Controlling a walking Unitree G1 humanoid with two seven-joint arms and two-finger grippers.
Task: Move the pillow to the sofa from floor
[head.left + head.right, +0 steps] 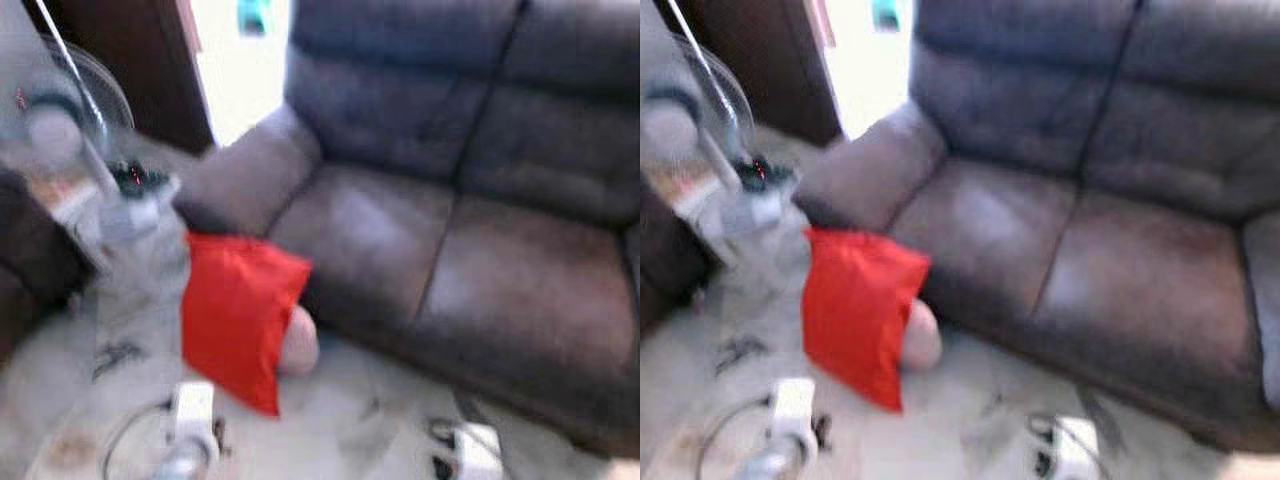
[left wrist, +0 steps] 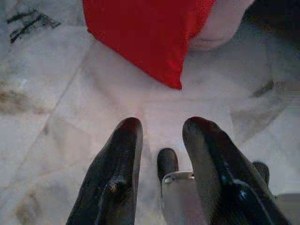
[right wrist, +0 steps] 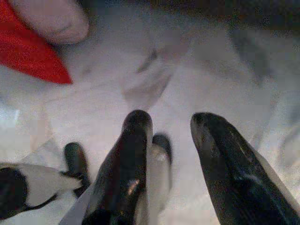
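Observation:
A red pillow (image 1: 238,315) stands on the marble floor (image 1: 340,430), leaning against the front of the grey-brown sofa (image 1: 470,220), with a pale inner cushion (image 1: 300,342) showing at its open side. My left gripper (image 2: 161,129) hangs open above the floor, a short way from the red pillow's (image 2: 150,33) lower corner, holding nothing. My right gripper (image 3: 171,124) is also open over bare floor, with the pillow's red corner (image 3: 28,56) off to one side. Both arms (image 1: 195,425) show at the bottom edge of the eye views.
A standing fan (image 1: 60,110) and a dark cabinet sit at the left. A bright doorway (image 1: 235,60) opens behind the sofa's armrest (image 1: 245,170). Marble floor lies between me and the pillow. The eye views are blurred.

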